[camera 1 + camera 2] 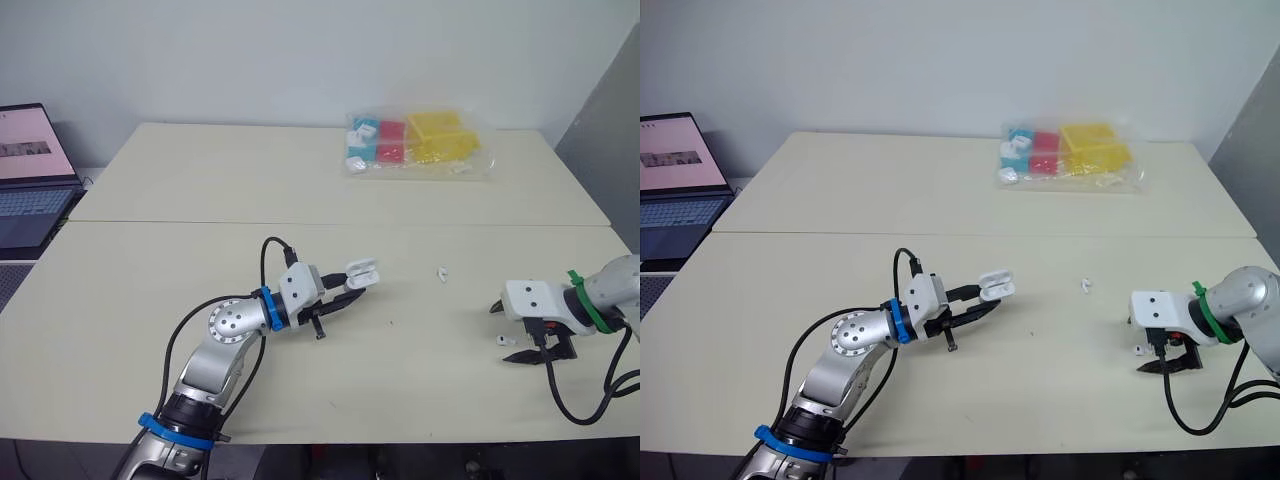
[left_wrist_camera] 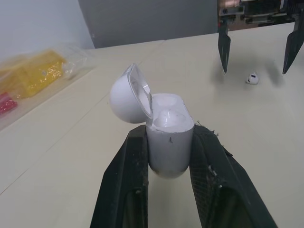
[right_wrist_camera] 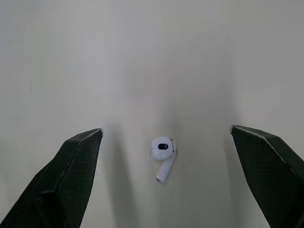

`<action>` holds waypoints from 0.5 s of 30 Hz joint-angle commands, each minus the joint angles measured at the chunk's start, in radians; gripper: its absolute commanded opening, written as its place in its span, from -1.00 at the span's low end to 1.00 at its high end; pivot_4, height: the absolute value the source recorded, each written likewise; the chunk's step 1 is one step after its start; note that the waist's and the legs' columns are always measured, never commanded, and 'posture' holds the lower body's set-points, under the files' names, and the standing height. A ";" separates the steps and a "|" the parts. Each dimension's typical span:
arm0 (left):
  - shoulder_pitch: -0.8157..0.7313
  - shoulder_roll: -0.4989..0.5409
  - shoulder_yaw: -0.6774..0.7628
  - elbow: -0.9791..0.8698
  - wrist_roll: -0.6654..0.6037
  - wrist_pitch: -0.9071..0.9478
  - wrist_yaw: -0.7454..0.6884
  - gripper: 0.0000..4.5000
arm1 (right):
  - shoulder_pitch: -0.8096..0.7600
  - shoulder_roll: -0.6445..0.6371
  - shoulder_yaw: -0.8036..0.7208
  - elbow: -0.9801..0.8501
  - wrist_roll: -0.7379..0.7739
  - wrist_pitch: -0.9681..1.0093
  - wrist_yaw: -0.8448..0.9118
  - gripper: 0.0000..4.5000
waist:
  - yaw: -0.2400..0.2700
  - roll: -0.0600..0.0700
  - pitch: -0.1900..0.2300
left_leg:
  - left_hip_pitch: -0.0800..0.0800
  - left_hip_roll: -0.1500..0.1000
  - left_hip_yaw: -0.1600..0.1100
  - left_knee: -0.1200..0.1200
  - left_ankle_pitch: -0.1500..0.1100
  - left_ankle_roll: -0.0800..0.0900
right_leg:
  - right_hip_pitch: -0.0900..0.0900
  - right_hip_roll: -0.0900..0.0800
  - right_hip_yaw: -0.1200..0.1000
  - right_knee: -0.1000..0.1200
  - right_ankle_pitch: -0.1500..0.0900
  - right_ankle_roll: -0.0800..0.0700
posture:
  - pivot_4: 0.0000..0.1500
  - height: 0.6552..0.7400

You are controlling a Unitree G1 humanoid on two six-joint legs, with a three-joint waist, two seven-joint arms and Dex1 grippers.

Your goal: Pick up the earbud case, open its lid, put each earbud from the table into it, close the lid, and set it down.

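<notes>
Right wrist view: earbud (image 3: 163,156) lies on the table (image 3: 142,57), centred under my wide-open, empty right gripper (image 3: 165,129), stem pointing wristward; left gripper (image 2: 168,129) clamps the open-lidded earbud case (image 2: 167,140), well left of it.

Two pale tables (image 1: 200,180) meet edge to edge before a plain white wall (image 1: 300,50) — an open laptop (image 1: 30,190) beside their left edge, a clear plastic bag (image 1: 420,145) near the far edge, a grey panel (image 1: 610,130) at the right.
</notes>
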 commanded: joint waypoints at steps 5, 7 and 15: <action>0.002 -0.020 -0.023 -0.034 0.014 -0.016 0.018 -0.64 | -0.042 0.006 0.059 -0.095 -0.109 0.290 -0.072 1.00 | -0.001 0.000 0.000 | 0.000 0.000 0.001 0.000 0.000 0.000 | -0.001 0.000 0.000 0.000 0.000 0.000 | 1.00 1.00; -0.001 -0.031 -0.027 -0.020 0.021 -0.024 0.026 -0.64 | -0.060 0.007 0.097 -0.098 -0.134 0.306 -0.063 1.00 | -0.001 0.000 0.000 | 0.000 0.000 0.000 0.000 0.000 0.000 | -0.001 0.000 0.000 0.000 0.000 0.000 | 1.00 1.00; 0.011 -0.051 -0.037 -0.006 0.042 -0.047 0.039 -0.64 | -0.130 0.023 0.176 -0.058 -0.177 0.309 -0.055 1.00 | -0.002 0.000 0.000 | -0.001 -0.001 0.001 0.000 0.000 0.000 | -0.001 0.000 0.000 0.000 0.000 0.000 | 1.00 1.00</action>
